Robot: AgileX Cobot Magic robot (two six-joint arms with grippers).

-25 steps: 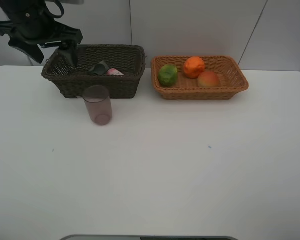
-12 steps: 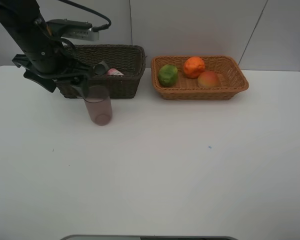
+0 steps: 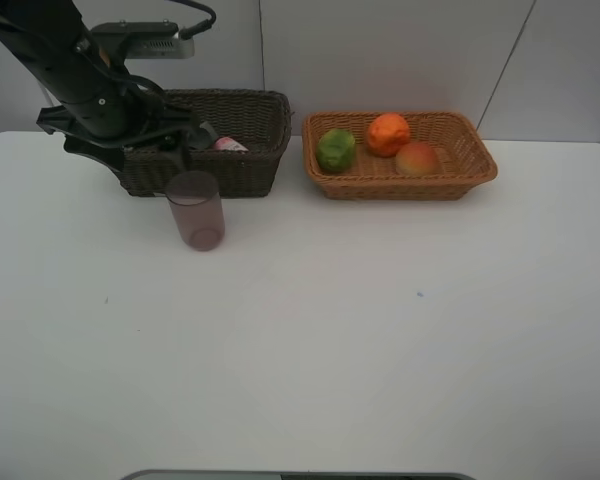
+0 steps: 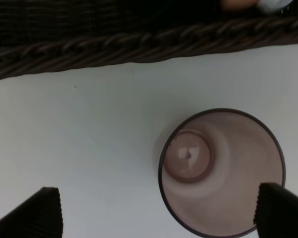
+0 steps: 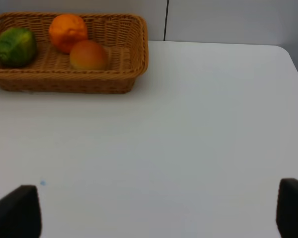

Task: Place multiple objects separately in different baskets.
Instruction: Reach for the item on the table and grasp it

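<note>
The translucent pink cup [image 3: 195, 210] stands upright on the table in front of the dark brown basket [image 3: 245, 172]. My left gripper [image 3: 180, 150] hovers open just above and behind the cup. In the left wrist view the gripper [image 4: 162, 210] is open, and the cup [image 4: 221, 171] sits between the fingertips, off toward one of them. The pink spray bottle [image 3: 228, 145] lies in the dark basket; the dark pump bottle is mostly hidden by the arm. The green fruit [image 3: 335, 150], orange [image 3: 388, 133] and mango [image 3: 417, 158] lie in the tan basket [image 3: 480, 168]. My right gripper [image 5: 154, 208] is open and empty.
The white table [image 3: 330, 330] spreads wide in front of both baskets. The right wrist view shows the tan basket [image 5: 136, 59] with the fruit far ahead and the table's right edge [image 5: 295, 74].
My left arm has come down from above the dark basket's left end toward the cup. The gripper now hangs over the cup. The cup and fruit have not moved.
</note>
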